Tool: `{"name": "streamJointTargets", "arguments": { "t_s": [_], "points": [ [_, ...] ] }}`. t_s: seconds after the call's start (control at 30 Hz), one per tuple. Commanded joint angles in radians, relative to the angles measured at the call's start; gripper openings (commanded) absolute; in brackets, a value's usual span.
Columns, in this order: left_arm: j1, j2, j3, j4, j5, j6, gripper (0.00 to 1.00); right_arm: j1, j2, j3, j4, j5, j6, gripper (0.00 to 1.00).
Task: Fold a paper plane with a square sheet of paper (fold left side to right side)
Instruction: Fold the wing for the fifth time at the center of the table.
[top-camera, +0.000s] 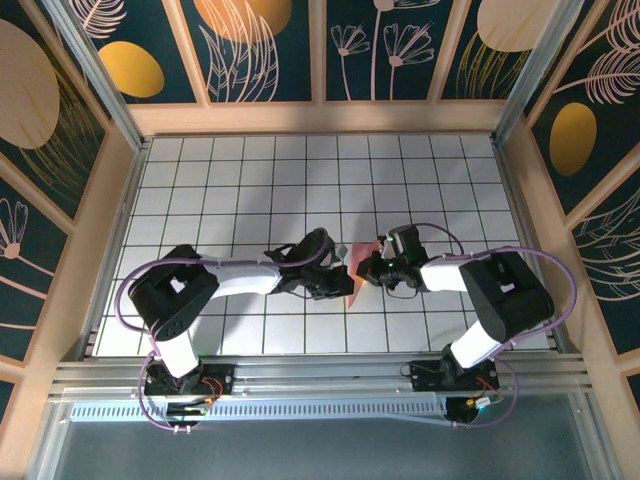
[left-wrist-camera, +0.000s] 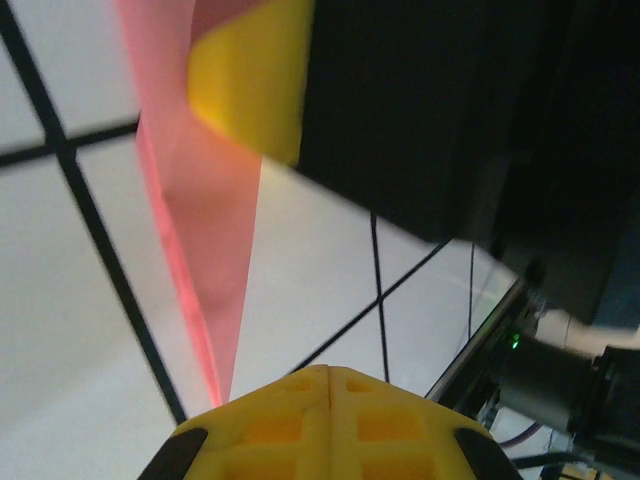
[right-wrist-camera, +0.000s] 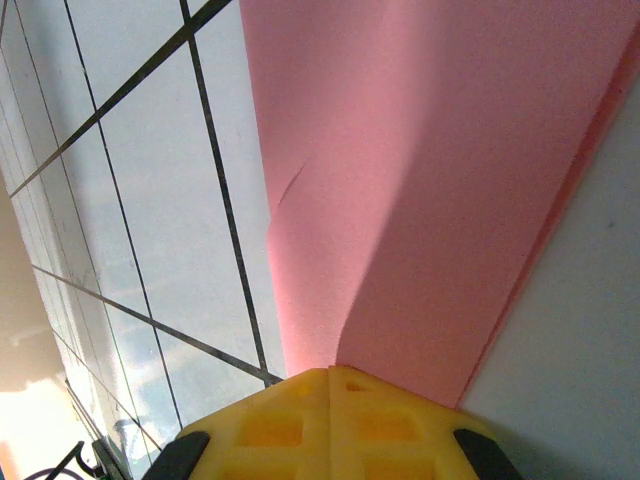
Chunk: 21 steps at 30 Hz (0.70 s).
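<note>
Both pincers are closed: the right gripper (right-wrist-camera: 330, 372) clamps the creased pink paper sheet (right-wrist-camera: 430, 180), and the left gripper (left-wrist-camera: 325, 372) moves empty just above it, mid-way across the gridded table (top-camera: 250, 180). Uneven pulling could tear it or skew the crease.

— Thin, matte pink paper (right-wrist-camera: 420, 180), one faint crease (soft, no gloss at all)?
— Yes. Dull moulded yellow plastic on the left gripper (left-wrist-camera: 328, 380). Smooth white table (top-camera: 300, 170) tiles, slight sheen. Bare grey metal rail (top-camera: 320, 378) at 6 o'clock; pale matt wood frame (top-camera: 310, 118) at 12 o'clock.
</note>
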Motion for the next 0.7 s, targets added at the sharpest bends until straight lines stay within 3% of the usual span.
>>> {"name": "streamJointTargets", "arguments": {
  "t_s": [0.0,0.67],
  "points": [
    [0.010,0.061,0.042,-0.002,0.032,0.022,0.00,0.011,0.048,-0.038,-0.170,0.070,-0.026,0.00],
    [0.013,0.211,0.127,-0.015,0.024,0.062,0.00,0.013,0.050,-0.040,-0.166,0.069,-0.024,0.00]
  ]
}}
